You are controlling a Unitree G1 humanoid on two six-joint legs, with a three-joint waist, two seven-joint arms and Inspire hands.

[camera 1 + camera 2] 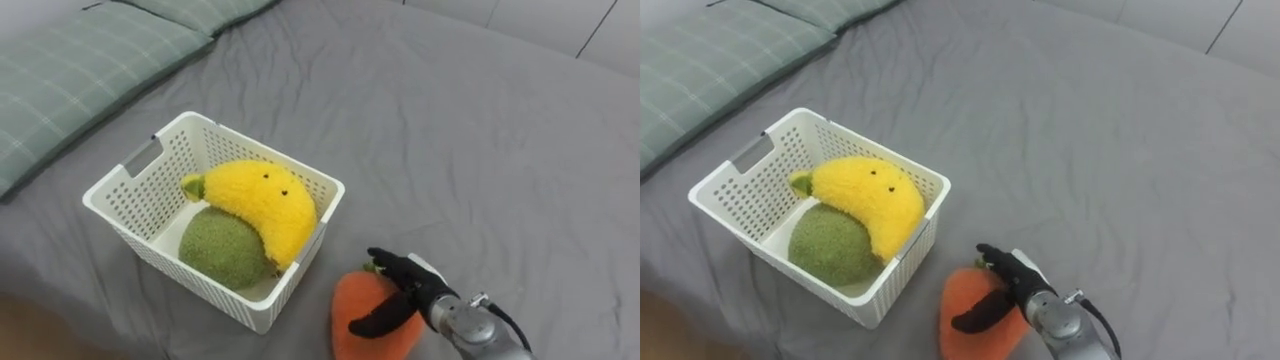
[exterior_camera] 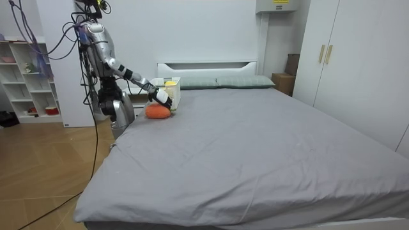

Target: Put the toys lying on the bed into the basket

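At lower centre of the left eye view, the right hand [image 1: 408,288] is open over the orange carrot plush [image 1: 358,300], fingers and thumb spread above its top as it lies on the grey bed [image 1: 480,150]. Just left of it, a white basket [image 1: 160,262] holds a yellow banana plush [image 1: 265,205] resting on a green round plush [image 1: 222,248].

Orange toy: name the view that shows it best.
Room view: the orange toy lies whole on the bed beside the basket, the right hand open over it. Both eye views bring it nearer, but the lower edge cuts it off and the hand covers part.
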